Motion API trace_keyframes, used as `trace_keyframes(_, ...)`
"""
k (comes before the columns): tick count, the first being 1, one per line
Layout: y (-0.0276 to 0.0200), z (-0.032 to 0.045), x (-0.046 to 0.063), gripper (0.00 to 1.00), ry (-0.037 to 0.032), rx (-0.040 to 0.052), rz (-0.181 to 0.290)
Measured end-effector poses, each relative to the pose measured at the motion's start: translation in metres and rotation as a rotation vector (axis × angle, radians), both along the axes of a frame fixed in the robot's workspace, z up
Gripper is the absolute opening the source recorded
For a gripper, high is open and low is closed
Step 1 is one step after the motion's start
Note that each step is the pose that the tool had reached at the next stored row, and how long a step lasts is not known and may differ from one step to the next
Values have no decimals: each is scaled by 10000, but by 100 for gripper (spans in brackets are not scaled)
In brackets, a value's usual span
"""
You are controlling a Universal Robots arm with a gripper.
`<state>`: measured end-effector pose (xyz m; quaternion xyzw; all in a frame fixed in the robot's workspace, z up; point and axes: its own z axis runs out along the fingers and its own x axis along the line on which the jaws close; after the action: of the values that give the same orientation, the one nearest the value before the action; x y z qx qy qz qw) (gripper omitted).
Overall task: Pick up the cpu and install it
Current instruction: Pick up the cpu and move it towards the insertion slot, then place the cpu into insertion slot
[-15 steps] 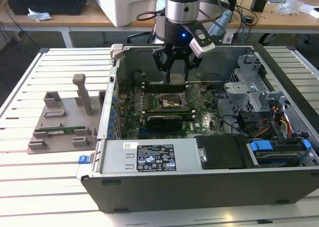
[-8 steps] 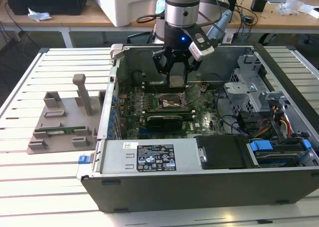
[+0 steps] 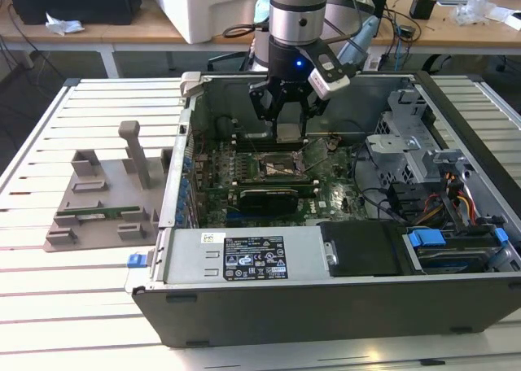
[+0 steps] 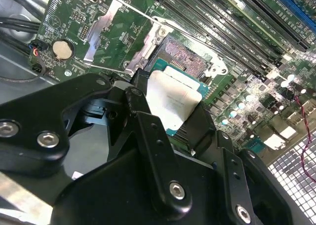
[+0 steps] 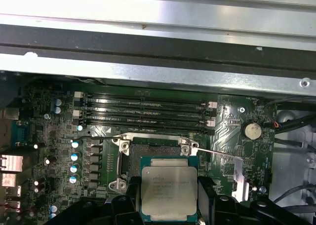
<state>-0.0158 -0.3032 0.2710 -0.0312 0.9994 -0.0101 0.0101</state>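
1. The tool (image 3: pixel 286 125) is closed on the cpu (image 5: pixel 169 190), with a finger on each of two opposite edges; this holds the chip flat with its silvery top up
2. The cpu hangs inside the open computer case (image 3: pixel 456 306), just above the motherboard (image 5: pixel 49 136). It partly overlaps the socket (image 5: pixel 153 151) and looks not yet seated
3. The socket's metal cover (image 4: pixel 109 32) is swung aside, leaving the contacts bare to take the chip
4. The grey holder (image 3: pixel 98 208) lies on the worktop (image 3: pixel 49 306), at the exterior view's left, right beside the case
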Motion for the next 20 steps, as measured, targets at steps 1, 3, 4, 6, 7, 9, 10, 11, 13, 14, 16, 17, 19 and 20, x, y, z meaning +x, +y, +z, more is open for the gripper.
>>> trace_keyframes(1,0,0,0,55,0,0,0)
trace_keyframes(3,0,0,0,55,0,0,-4)
trace_keyframes(4,0,0,0,55,0,0,-30)
trace_keyframes(6,0,-1,0,55,-1,0,-560)
trace_keyframes(7,0,-1,0,55,0,-1,-782)
trace_keyframes(9,0,-3,0,55,-1,-8,-1216)
trace_keyframes(10,0,-3,0,55,0,-12,-1381)
trace_keyframes(11,0,-4,0,55,-1,-16,-1572)
trace_keyframes(13,0,-6,0,55,0,-19,-2268)
trace_keyframes(14,0,-8,0,55,0,-22,-2690)
trace_keyframes(16,0,-10,0,55,0,-23,-3237)
trace_keyframes(17,0,-11,0,55,0,-24,-3528)
trace_keyframes(19,0,-14,0,55,0,-35,-4255)
trace_keyframes(20,0,-15,0,55,-2,-41,-4529)
